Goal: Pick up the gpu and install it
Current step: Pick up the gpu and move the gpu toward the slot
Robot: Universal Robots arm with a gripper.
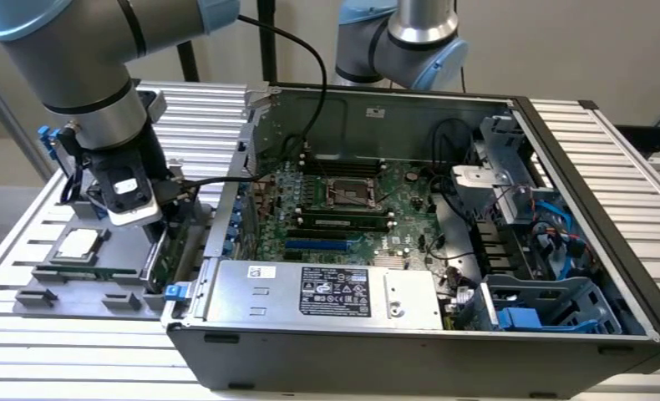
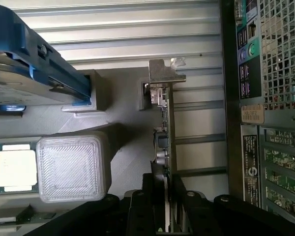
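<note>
Going by the open PC case [image 1: 419,359] as the anchor, starting from the exterior view's left. Right beside the case, a grey parts holder [image 1: 40,301] sits on the slatted aluminium tabletop [image 1: 85,351]. On the holder's side far from the case there's a hard drive with blue rails [image 1: 49,144], standing up on edge. In front of the drive lies a loose CPU [image 1: 79,244], and a narrow green RAM stick [image 1: 85,273] lies just beside it.

Then the bit that matters: the gpu [image 1: 160,259] stands on its edge in the holder, just beside the case's outer wall, so it's outside the case. The arm reaches straight down over it, and the hand [image 1: 157,241] is right on the card. In the wrist view the hand [image 2: 164,211] is narrow, with one black finger on each face of the gpu [image 2: 164,137], clamped on it. The card's silver end bracket [image 2: 162,73] is at the end away from the fingers.

Inside the case, the green motherboard [image 1: 408,200] lies flat on the case floor, and the power supply [image 1: 319,292] with its label runs along the case's near wall. A blue drive cage [image 1: 542,309] fills the case's corner at the exterior view's right. A second arm [image 1: 408,38] stands behind the case.
</note>
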